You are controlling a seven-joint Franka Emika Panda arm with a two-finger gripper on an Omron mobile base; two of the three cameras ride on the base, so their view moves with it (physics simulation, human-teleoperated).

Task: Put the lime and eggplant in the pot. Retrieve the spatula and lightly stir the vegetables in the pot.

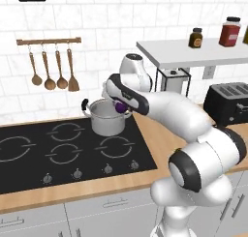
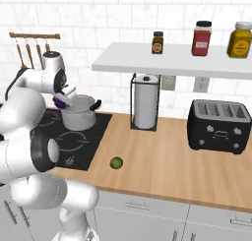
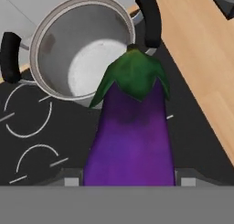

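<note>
Pincer (image 1: 121, 107) clamped on the eggplant (image 3: 130, 136), hovering at the pot's (image 1: 107, 119) 3 o'clock rim, stem end pointing at the opening. Pot on the cooktop (image 1: 29, 168), nothing inside. Lime (image 2: 116, 163) on the bench (image 2: 172, 161), well apart.

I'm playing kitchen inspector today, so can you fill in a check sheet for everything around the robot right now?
Surface: black cooktop set in a wooden counter.
Job's things: steel pot stands on a back burner, with nothing inside in the hand view. The eggplant is held beside and above the rim, not in yet. The lime lies on the counter near the front edge. Spatula: hangs on the wall rail.
Clutter: paper towel holder, toaster.
Grippers: gripper closed on the eggplant beside the pot.
Cables: nothing seen.
Surroundings: wooden spoons hang on a wall rail; three jars on a white shelf; tiled wall.
</note>
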